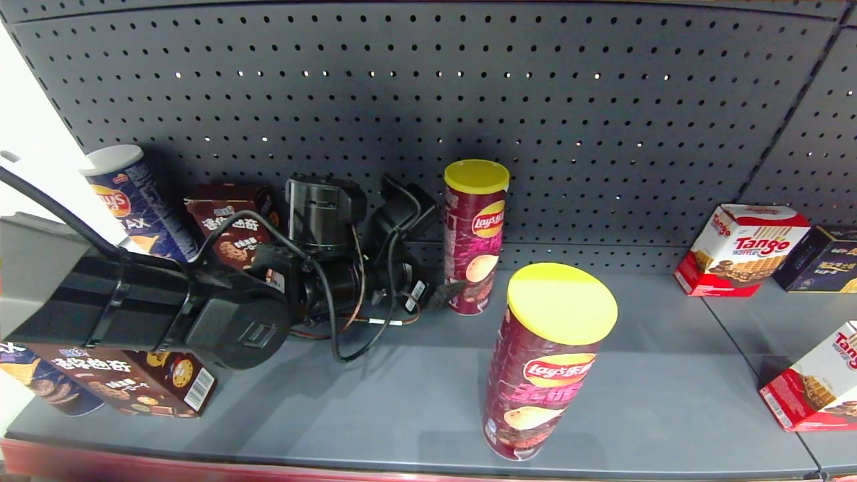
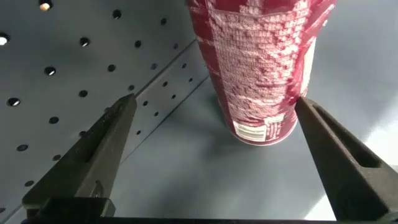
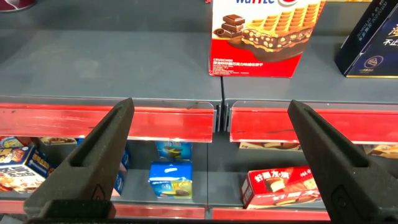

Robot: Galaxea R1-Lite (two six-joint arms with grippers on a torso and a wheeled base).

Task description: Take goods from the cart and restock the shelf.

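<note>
The left pincer [image 2: 216, 104] is spread wide and holds nothing. A dark red chip can [image 2: 261, 68] with a yellow lid stands upright just past its fingertips, near the pegboard back wall [image 1: 402, 80]. The right pincer [image 3: 210, 107] also gapes wide and empty, in front of the shelf's red edge rail [image 3: 168, 121]. On the grey shelf [image 1: 402, 402], a second red can [image 1: 546, 361] stands upright at 5 o'clock from the first, near the front edge and well apart from it. At 9 o'clock the left arm crosses the shelf and hides part of a brown cookie box [image 1: 231, 224] against the back wall; a blue chip can [image 1: 134, 201] leans just beside that box. Below the arm lies another brown cookie box [image 1: 134, 381], with one more can [image 1: 40, 388] cut off at the frame edge. At 3 o'clock sit a red-and-white wafer box [image 1: 740, 251], a dark box [image 1: 820, 268] and a second wafer box [image 1: 813, 381], the last two cut off. In the left wrist view the can's top is out of frame. On the lower shelf, a blue packet [image 3: 171, 177] and a red box [image 3: 283, 186] are in view below the rail.
</note>
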